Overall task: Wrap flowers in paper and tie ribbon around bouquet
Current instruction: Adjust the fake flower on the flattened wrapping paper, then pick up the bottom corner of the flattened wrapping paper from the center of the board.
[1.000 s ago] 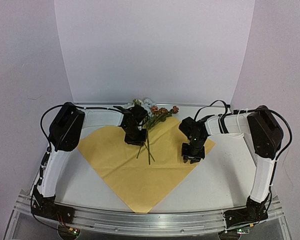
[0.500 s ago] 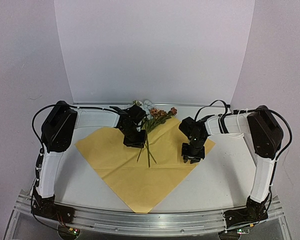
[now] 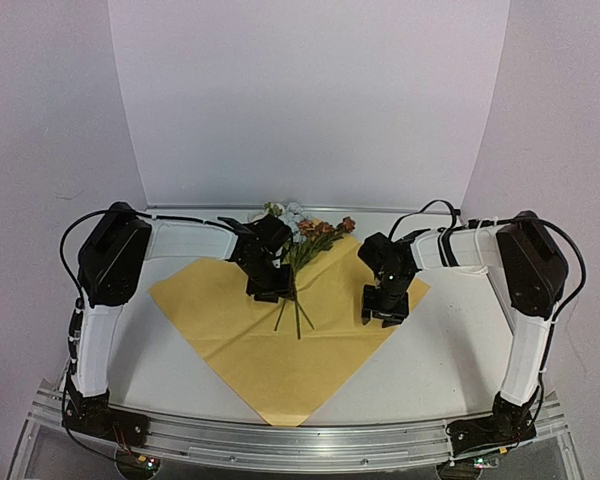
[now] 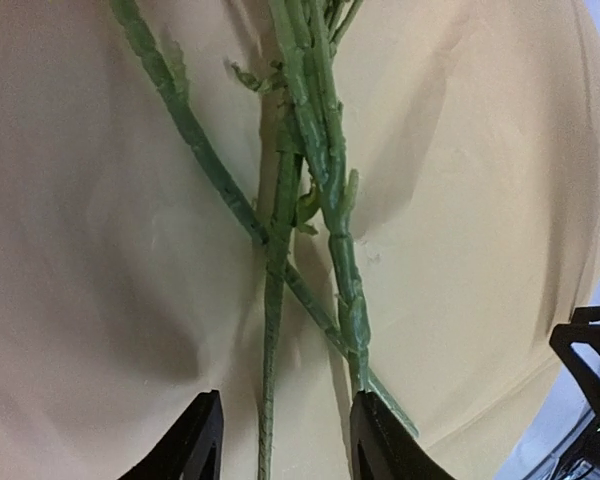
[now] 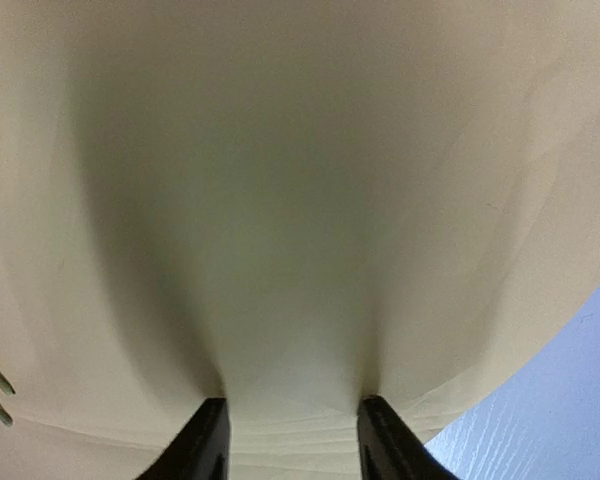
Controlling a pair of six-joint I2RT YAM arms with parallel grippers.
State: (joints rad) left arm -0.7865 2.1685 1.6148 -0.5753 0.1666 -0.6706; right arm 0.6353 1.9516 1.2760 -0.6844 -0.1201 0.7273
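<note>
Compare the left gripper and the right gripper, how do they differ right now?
The left gripper stands over the green stems of the flowers; the right gripper has only bare paper under it. The left gripper sits near the sheet's middle, the right gripper by its right corner. Both are open, pointing down at the paper.
</note>
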